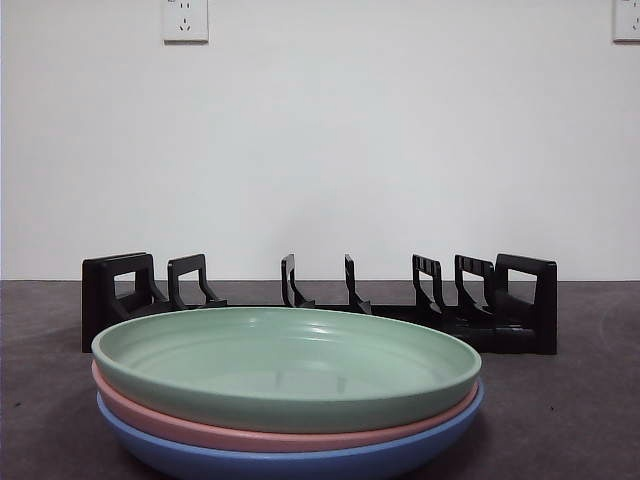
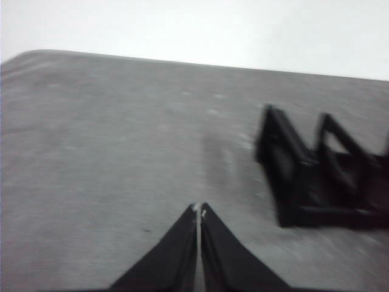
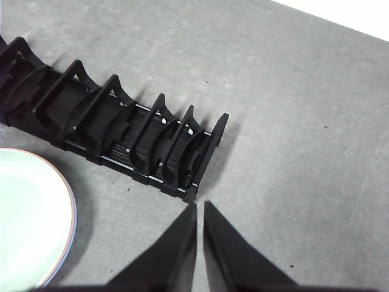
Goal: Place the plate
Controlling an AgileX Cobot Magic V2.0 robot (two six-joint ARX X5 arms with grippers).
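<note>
Three stacked plates, green plate over pink plate over blue plate, sit before the black dish rack. Left gripper and right gripper hover over the table, jaws pressed together, holding nothing.

All I can see of my robot is the jaws, one pair per wrist cam. Left gripper: two plain black wedges, wide at the base and tapering to thin points, matte, with a tiny pale glint at the tips. That shot's a bit blurry. Right gripper looks the same, two smooth black pointed wedges with flat inner faces. No screws, cables or markings visible on either.
</note>
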